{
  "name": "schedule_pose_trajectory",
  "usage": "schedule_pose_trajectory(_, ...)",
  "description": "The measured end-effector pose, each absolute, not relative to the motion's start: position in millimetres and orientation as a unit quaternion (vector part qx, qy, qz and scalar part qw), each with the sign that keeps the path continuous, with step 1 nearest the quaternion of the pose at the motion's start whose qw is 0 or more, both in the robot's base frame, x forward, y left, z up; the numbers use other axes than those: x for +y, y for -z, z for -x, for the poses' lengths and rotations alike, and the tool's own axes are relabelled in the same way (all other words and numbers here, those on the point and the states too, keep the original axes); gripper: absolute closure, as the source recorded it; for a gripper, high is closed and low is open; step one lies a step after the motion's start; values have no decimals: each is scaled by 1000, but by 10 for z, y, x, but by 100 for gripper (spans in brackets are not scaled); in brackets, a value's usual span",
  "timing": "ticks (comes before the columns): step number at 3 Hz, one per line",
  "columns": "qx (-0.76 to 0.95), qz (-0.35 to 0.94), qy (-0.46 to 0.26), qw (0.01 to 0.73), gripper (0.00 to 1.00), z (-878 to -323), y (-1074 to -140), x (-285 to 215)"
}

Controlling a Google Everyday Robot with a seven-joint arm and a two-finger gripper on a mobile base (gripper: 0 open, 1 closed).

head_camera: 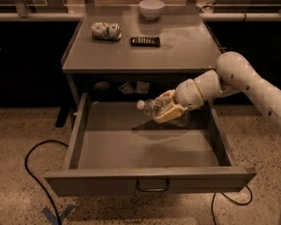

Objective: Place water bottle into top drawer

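Note:
The top drawer (145, 182) is pulled fully open, grey, with a dark loop handle at the centre of its front panel. My gripper (167, 109) reaches in from the right and is shut on the water bottle (152, 108). The bottle is clear and crinkled, lies on its side with its white cap pointing left, and hangs just above the drawer's back half. Its shadow falls on the drawer floor right under it. The gripper's tan fingers (171, 115) cover the bottle's middle.
On the grey table top (178, 50) lie a crushed white-green can (106, 31), a dark wrapped snack bar and a white bowl (151, 8). A black cable (33, 172) loops on the speckled floor at left. Blue tape marks (56, 214) lie by the drawer's front left corner.

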State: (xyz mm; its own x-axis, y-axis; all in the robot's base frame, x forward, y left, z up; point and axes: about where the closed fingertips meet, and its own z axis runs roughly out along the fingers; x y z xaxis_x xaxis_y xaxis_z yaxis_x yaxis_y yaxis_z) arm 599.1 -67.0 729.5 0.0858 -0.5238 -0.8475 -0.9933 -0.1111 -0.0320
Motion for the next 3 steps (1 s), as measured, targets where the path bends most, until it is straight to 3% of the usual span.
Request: schedule_pose_trajectory(3, 596, 713, -259, 263, 100, -5573, -6281, -132)
